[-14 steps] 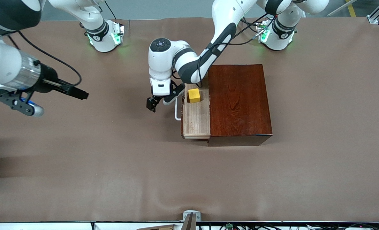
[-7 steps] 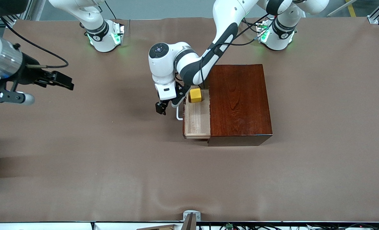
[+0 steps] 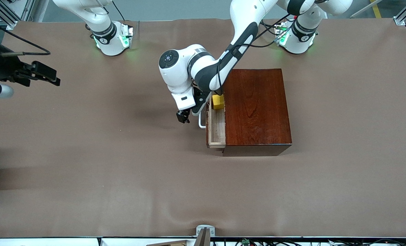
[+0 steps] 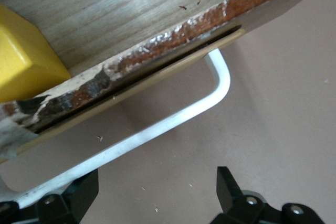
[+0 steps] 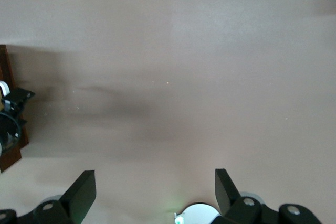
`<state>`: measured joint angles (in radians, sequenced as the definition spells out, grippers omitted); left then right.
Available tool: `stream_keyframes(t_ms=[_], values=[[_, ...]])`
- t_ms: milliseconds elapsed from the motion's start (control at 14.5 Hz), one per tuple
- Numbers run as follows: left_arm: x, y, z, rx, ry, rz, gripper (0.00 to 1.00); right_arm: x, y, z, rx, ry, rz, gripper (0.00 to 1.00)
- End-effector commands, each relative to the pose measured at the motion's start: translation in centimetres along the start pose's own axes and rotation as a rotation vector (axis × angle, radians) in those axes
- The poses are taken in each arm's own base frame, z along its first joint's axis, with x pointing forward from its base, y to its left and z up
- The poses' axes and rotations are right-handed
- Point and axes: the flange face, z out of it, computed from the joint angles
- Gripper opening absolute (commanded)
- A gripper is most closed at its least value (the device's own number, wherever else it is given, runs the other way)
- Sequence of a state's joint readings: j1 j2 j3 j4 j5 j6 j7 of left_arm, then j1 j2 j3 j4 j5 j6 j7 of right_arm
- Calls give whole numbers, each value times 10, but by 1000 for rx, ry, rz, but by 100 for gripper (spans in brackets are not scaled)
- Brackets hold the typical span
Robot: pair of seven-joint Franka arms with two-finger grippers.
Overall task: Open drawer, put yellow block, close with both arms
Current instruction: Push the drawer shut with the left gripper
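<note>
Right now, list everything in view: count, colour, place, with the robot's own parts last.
Glossy dark mahogany box: one, reddish-brown, on the brown table, mid-table.
Pale light-wood drawer: one, with white bar handle, partly open toward the right arm's end.
Small yellow block: one, bright yellow, in the drawer, at its end farthest from the front camera.
Left gripper: one, black, open, against the drawer's handle.
Right gripper: one, black, open, over bare table at the right arm's end, drawing back.
</note>
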<state>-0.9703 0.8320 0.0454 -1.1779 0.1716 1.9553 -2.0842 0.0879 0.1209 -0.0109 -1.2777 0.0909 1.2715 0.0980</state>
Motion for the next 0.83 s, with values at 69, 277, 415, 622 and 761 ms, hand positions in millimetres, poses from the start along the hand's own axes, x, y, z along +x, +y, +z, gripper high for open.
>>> stream_keyframes(t_ms=[69, 277, 415, 622, 761], values=[[22, -16, 11, 127, 121, -8, 100, -21, 23, 5, -5, 5, -23, 100], [26, -22, 22, 178, 156, -3, 100, -38, 32, 13, -20, 29, -56, 100], [31, -22, 25, 182, 180, -3, 100, -44, 41, 17, -18, 34, -58, 100], [36, -26, 32, 215, 216, -2, 100, -46, 44, 16, -17, 38, -52, 100], [36, -27, 35, 219, 220, -1, 100, -46, 48, 16, -18, 49, -44, 100]])
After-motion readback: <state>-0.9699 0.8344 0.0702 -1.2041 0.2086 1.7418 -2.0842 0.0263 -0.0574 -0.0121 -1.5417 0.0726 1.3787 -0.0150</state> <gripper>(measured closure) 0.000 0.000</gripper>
